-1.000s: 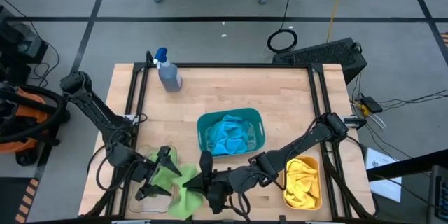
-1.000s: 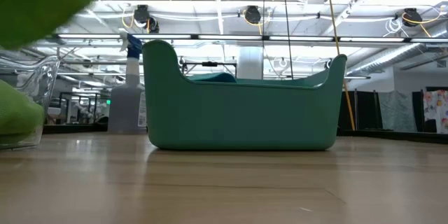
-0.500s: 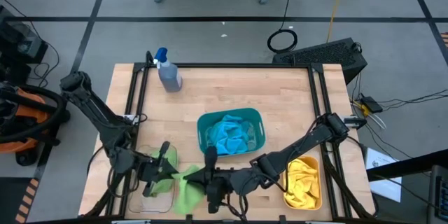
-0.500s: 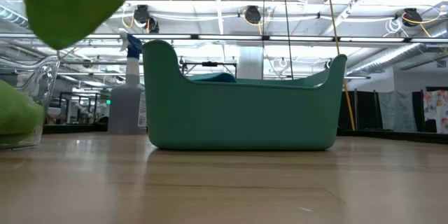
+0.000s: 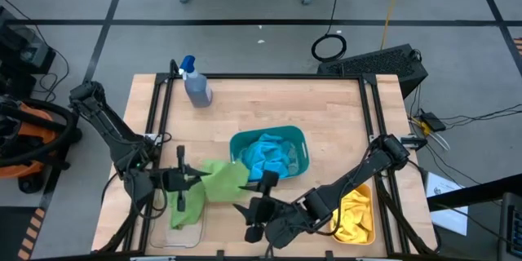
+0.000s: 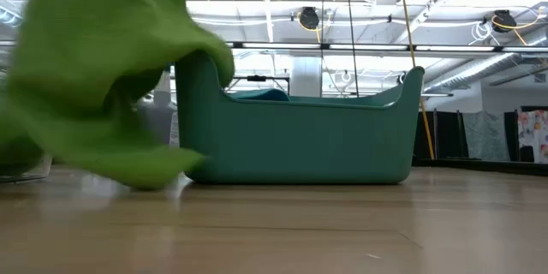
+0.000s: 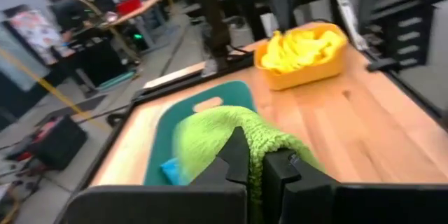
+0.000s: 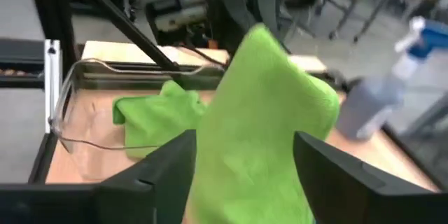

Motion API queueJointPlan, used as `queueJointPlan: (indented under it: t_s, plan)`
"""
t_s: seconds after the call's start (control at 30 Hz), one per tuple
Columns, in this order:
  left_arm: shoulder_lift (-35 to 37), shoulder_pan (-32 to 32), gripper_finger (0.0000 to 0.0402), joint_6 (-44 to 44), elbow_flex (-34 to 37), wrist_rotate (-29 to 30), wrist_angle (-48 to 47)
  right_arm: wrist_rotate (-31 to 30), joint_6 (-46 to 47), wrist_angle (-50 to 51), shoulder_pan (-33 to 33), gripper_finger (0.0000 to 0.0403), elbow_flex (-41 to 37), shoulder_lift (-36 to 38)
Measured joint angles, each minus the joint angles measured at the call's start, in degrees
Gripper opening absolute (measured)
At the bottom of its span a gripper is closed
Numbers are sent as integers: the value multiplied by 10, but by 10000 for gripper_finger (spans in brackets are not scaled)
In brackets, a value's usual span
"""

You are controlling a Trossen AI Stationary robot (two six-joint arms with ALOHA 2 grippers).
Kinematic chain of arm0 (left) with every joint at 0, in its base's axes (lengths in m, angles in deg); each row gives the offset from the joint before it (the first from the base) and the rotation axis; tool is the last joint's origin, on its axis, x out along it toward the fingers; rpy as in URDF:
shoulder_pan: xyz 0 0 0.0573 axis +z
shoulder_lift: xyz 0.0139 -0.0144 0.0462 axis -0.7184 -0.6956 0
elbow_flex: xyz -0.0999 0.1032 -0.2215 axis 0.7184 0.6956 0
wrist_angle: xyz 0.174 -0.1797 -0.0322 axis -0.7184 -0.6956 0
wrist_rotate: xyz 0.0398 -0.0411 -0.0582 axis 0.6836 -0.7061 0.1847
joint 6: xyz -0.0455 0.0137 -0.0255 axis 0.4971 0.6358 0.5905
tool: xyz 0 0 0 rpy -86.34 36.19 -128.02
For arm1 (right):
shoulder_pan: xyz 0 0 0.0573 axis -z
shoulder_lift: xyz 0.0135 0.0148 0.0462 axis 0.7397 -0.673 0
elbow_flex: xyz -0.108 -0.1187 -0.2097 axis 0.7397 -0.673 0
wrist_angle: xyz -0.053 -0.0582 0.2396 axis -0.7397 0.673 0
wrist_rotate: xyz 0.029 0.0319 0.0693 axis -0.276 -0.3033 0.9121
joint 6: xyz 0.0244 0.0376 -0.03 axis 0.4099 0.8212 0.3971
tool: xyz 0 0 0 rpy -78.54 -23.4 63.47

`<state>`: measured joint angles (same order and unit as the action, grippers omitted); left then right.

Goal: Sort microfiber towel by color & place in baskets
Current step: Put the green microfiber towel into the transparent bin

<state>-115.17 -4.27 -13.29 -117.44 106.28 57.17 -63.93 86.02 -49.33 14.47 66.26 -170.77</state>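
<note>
Green towel (image 5: pixel 214 184) hangs pinched in our left gripper (image 5: pixel 181 181) beside the clear tub (image 5: pixel 184 230), where its match lies. Our right gripper (image 5: pixel 259 201), fingers spread, stands nearby. Next we must carry it over and release.

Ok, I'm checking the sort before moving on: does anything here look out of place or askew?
Only the green towel: it hangs from the shut left gripper, draped outside the clear basket that holds the other green one. The right gripper is open, off it. Blue and yellow towels sit in their tubs.
</note>
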Motion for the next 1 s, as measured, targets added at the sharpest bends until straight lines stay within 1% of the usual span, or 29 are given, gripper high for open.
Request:
queueJointPlan:
  t_s: [0.1,0.23,0.4,0.53,0.63,0.73,0.8,0.87,1.0]
  plan:
    - [0,0,6,0,0,36,1,-4,49,29,-4,246,0,-12]
    - [0,0,6,-17,0,80,15,-1,74,0,-4,251,0,-43]
    - [0,0,6,-71,0,88,72,-10,75,-29,-1,251,0,-94]
    - [0,0,6,-76,0,89,79,-13,68,-41,7,251,-1,-115]
    - [0,0,6,-86,0,108,87,25,59,-50,11,251,0,-126]
    - [1,0,6,-150,0,146,161,63,60,-61,16,251,0,-132]
    - [2,0,6,-202,0,146,223,65,67,-64,18,251,0,-131]
    - [2,0,6,-243,0,135,262,77,74,-66,20,251,0,-131]
    - [2,1,6,-279,0,118,286,107,80,-72,22,252,0,-131]
